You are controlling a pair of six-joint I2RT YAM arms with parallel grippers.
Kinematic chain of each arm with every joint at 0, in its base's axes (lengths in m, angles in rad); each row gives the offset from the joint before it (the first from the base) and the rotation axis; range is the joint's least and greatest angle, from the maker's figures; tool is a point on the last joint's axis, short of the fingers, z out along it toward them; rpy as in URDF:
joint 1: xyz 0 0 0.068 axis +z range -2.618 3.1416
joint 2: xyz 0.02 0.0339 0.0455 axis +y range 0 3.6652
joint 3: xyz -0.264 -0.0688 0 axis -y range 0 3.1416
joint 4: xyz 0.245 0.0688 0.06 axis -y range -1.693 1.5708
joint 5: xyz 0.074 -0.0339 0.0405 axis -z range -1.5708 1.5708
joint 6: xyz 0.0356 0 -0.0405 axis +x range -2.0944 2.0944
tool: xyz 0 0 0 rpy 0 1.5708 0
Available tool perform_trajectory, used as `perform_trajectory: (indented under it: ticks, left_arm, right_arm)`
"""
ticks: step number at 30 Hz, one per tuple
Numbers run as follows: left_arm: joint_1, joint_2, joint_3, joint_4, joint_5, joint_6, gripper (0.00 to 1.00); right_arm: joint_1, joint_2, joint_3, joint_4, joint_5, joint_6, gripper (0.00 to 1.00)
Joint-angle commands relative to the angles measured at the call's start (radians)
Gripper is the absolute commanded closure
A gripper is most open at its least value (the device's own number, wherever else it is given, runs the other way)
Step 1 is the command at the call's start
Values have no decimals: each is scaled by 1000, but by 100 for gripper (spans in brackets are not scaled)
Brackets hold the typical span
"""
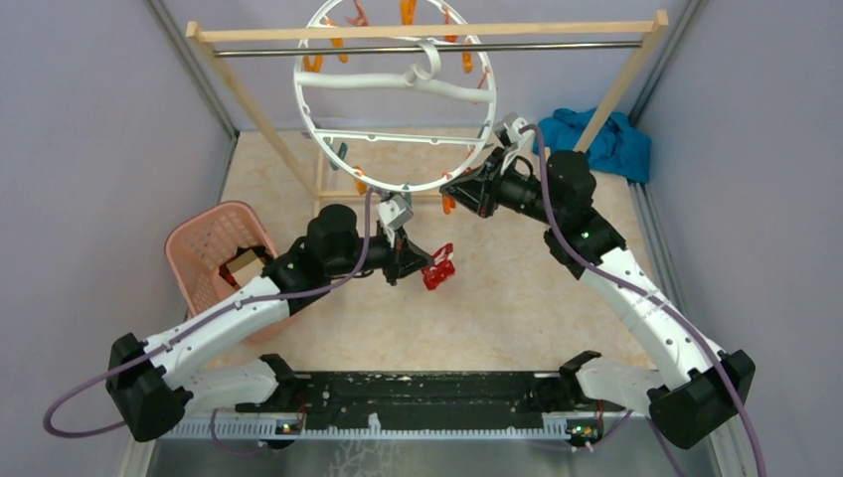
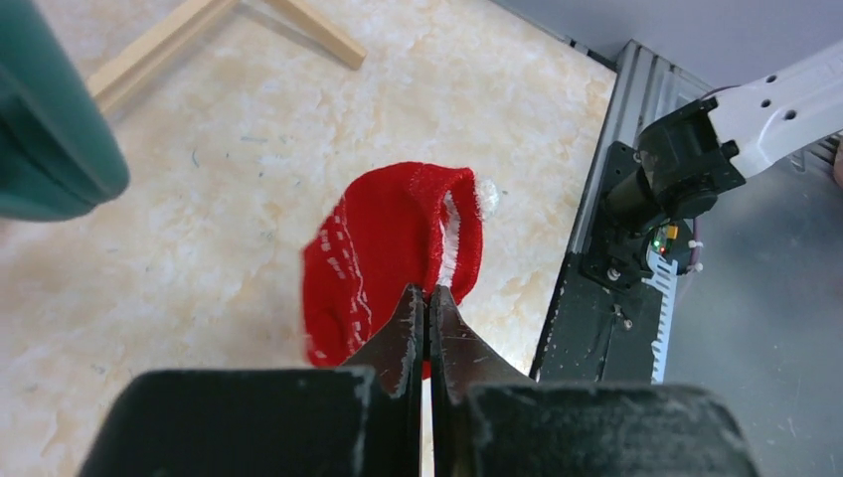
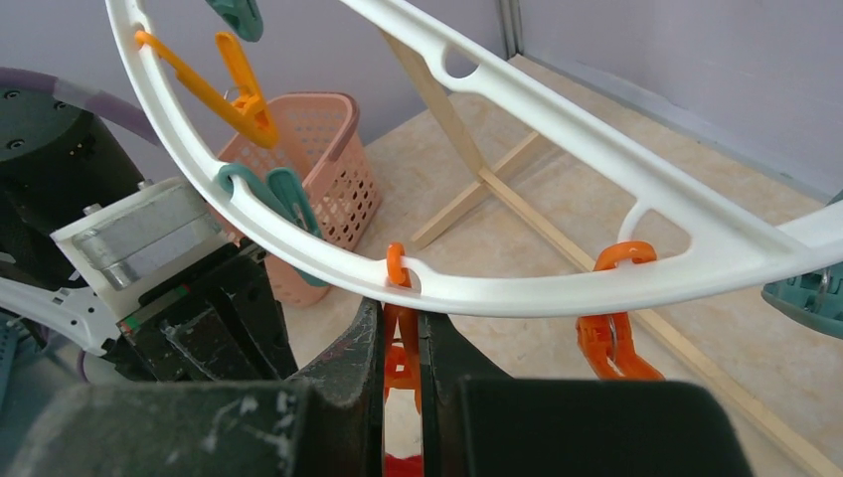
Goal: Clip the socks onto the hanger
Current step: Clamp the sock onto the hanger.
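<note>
left hand [image 2: 427,300] clamped on red sock [image 2: 383,243] | right hand [image 3: 403,318] pinching orange clip [image 3: 399,360] on hanger [image 3: 557,290]

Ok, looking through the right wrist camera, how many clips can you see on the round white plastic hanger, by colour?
Orange plastic clips: 3
Teal plastic clips: 3
Total: 6

We see a red sock [image 2: 388,248] with little white marks and a white edge. The hanger [image 3: 557,295] is white, with an orange clip [image 3: 401,343] and a green-blue clip [image 3: 283,194]. At nine o'clock sits a pink basket [image 1: 204,238], at two o'clock a blue cloth [image 1: 606,139].
</note>
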Motion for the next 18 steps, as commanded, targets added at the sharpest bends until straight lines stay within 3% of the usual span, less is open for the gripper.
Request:
perform_trajectory:
  ticks: [1, 10, 18]
  left_arm:
    - [5, 26, 78, -92, -60, -33, 100]
    - [5, 74, 182, -90, -122, -79, 100]
    - [-32, 61, 149, -8, -218, -183, 100]
  right_arm:
    - [0, -6, 3, -55, -56, -2, 100]
    - [0, -3, 3, -70, -51, -12, 100]
    - [0, 5, 7, -74, -50, -15, 100]
